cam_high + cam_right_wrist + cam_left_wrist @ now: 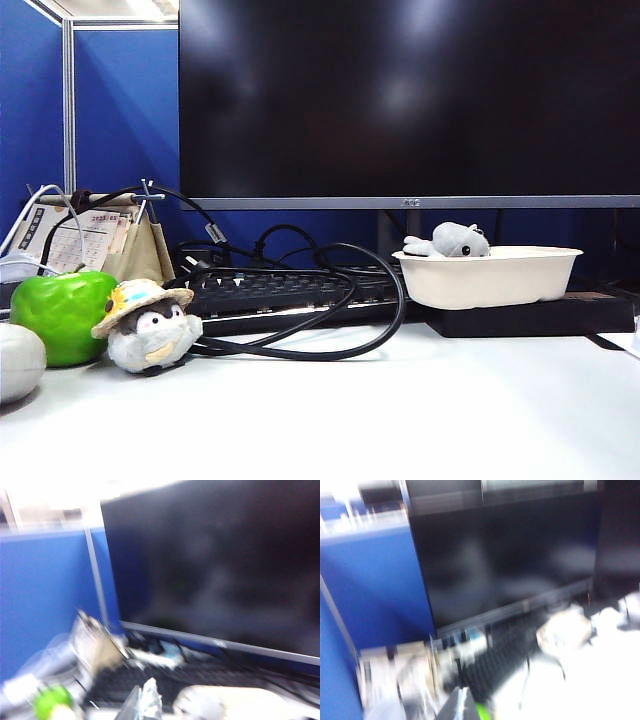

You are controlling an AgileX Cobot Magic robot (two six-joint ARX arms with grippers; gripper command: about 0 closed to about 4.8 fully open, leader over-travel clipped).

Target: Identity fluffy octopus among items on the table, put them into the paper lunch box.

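A: Octopus location?
B: fluffy octopus [452, 240] lies in paper lunch box [488, 275], which sits on a black slab beside keyboard [275, 292]; cable [330, 345] loops in front.
A: Surroundings?
B: Penguin plush [150, 325] and green apple [62, 315] sit far left; the table [400, 410] is bare in front.
A: Grippers?
B: Left gripper [460, 707] clenched, empty. Right gripper [142, 702] clenched, empty. Calendar [85, 238] print is unreadable.

One light-grey fluffy octopus [455, 240], one off-white paper lunch box [490, 277], one straw-hatted penguin plush [150, 325], one green plastic apple [62, 315].

Grey fluffy octopus [452, 240] inside paper lunch box [488, 277]
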